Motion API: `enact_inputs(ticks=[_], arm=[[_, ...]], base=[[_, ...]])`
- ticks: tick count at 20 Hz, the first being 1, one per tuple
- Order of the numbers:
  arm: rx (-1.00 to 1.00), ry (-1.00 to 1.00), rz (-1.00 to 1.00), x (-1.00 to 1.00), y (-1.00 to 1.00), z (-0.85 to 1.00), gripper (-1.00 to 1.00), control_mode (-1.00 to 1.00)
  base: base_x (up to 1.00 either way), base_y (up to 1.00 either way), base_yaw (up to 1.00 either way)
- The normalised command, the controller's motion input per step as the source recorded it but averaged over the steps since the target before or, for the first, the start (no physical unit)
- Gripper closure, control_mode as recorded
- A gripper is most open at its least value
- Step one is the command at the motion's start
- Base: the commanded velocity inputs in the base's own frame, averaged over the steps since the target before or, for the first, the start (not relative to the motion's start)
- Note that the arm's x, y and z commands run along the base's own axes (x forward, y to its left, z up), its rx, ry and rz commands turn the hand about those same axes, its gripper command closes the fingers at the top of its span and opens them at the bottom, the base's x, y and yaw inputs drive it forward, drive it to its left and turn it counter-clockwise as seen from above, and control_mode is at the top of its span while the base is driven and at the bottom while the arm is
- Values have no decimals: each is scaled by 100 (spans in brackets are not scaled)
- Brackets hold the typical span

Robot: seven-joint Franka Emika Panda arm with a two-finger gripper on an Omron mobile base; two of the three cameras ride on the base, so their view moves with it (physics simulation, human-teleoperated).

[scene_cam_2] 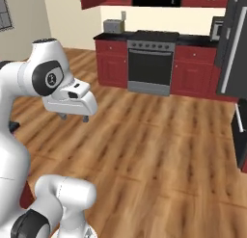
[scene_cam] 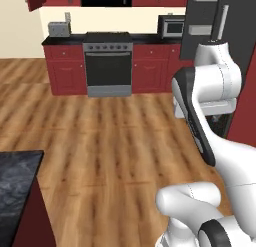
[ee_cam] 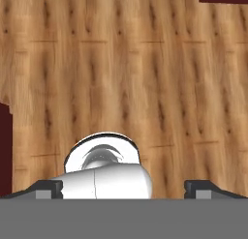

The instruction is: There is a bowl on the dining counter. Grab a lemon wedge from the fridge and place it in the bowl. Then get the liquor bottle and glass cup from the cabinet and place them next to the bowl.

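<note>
The wooden floor [scene_cam: 100,141] takes up most of the scene, with the robot standing in the middle of the kitchen. Next in size is the fridge [scene_cam_2: 236,44], a tall dark grey block at the right edge of the right base view, well apart from the arm; the lemon wedge is presumably inside it, so the wedge's place cannot be told from here. A corner of the dining counter [scene_cam: 17,176], the black marbled tabletop on its red base, juts in at the lower left of the left base view; no bowl can be made out on the part that shows. The stove [scene_cam: 108,66] sits between red base units on the far wall.

The tool [scene_cam_2: 73,118] hangs over bare floor, its jaws spread about as wide as they go and holding nothing (the hand view has the two dark fingertips [ee_cam: 48,189] far apart).

A lemon wedge is likely light, soft and a little slippery; pinching gently across its flat cut sides would seem safest, since squeezing hard could crush it.
</note>
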Motion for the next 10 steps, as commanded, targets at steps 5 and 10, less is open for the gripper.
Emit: enact_inputs(ticks=[5,10], arm=[[0,0,0,0,0,0,-100,100],[0,0,0,0,0,0,-100,100]], base=[[100,0,0],[100,0,0]])
